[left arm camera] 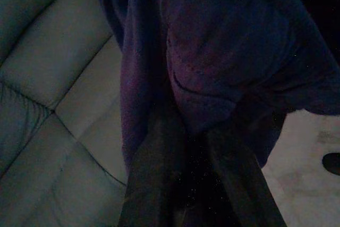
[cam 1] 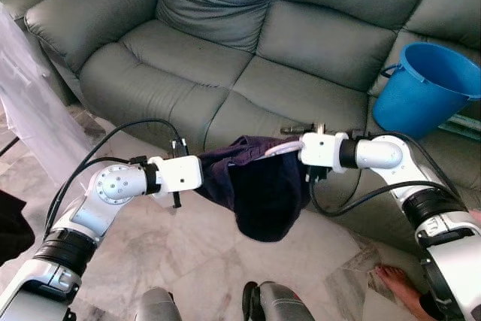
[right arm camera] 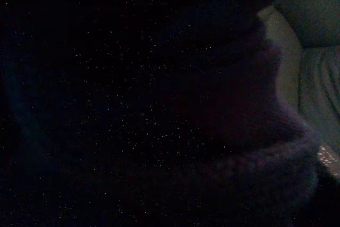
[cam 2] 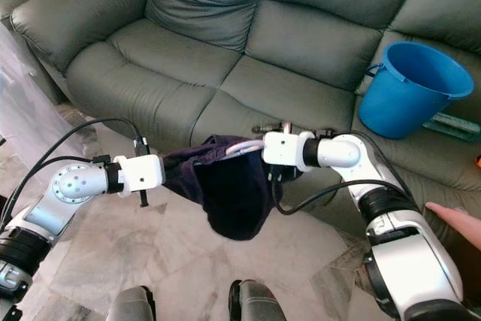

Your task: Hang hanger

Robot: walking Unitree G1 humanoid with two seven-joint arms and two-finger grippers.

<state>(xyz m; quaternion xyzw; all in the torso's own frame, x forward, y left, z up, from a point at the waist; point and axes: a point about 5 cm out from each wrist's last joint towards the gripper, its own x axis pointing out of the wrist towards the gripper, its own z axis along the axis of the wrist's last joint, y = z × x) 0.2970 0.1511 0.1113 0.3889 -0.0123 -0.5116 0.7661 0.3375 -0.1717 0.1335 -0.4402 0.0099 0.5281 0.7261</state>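
The left gripper (cam 1: 214, 174) is buried in the near-left edge of a dark navy garment (cam 1: 259, 193), and the cloth covers its tips, so whether the fingers are parted or pinched cannot be told; in the left wrist view the two black fingers (left arm camera: 151, 184) run up into the folds of the garment (left arm camera: 212, 73) and vanish under it; the right gripper (cam 1: 289, 152) meets the same garment from the opposite side, its fingers likewise swallowed by fabric, so their spread cannot be told either; a pale pink hanger (cam 1: 282, 148) shows as a short curved piece at the garment's upper right edge, just beside the right wrist, the remainder of it hidden inside the cloth; the garment hangs slack between the two wrists, in front of the grey-green leather sofa (cam 1: 225, 58) and above the marble floor (cam 1: 195, 253); the right wrist view is almost black, with only dark cloth (right arm camera: 159, 104) and a sliver of sofa at one edge to be made out; a blue bucket (cam 1: 425, 88) sits on the sofa's right-hand seat, well apart from the garment; a person's bare foot (cam 1: 394, 283) rests on the floor near the sofa's front right corner, cut off by the frame edge.
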